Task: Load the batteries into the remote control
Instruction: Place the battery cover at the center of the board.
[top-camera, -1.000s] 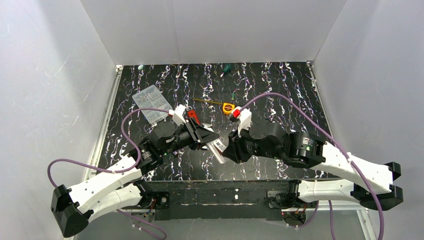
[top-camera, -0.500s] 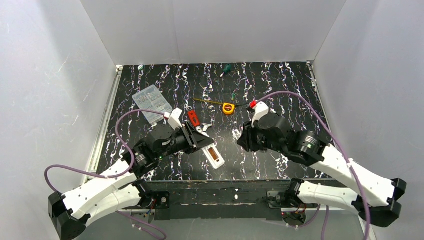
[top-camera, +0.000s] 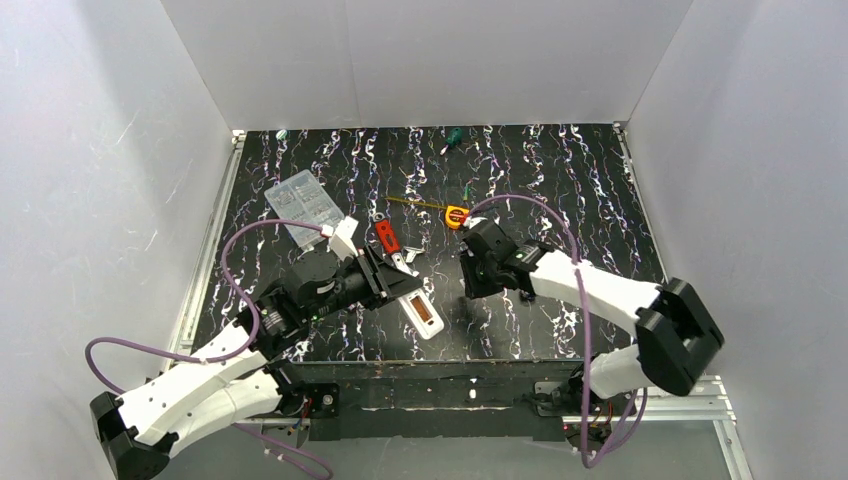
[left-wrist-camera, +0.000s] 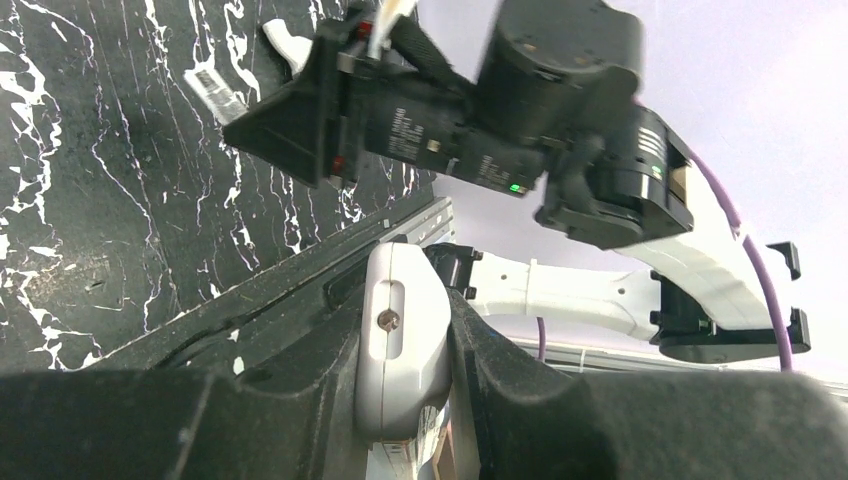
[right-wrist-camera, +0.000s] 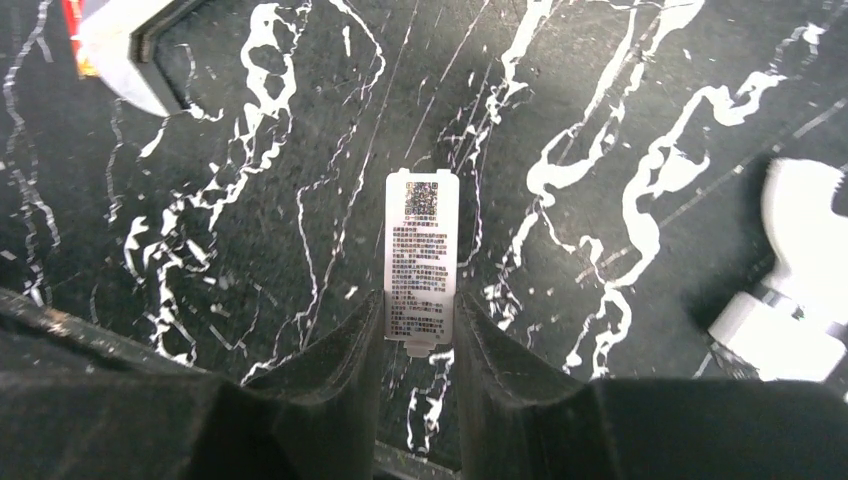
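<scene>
The battery cover (right-wrist-camera: 421, 260) is off, pinched narrowly in the right end effector (right-wrist-camera: 420, 340) low over the bench (top-camera: 560, 180). The left end effector (left-wrist-camera: 405, 390) clamps the remote control (top-camera: 421, 314) near the front edge, bay up. Whether batteries sit inside I cannot tell, so loading and closing likely remain. The clear compartment box (top-camera: 300, 205) and the red-handled tool (top-camera: 386, 236) lie behind, out of the way.

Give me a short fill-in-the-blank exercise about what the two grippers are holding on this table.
1. The left gripper holds the white remote control with its uncovered battery bay facing ____.
2. The right gripper pinches a flat ____ cover printed with text.
3. The clear plastic box lies on the ____ side of the table.
Missing words: up, white, left.
</scene>
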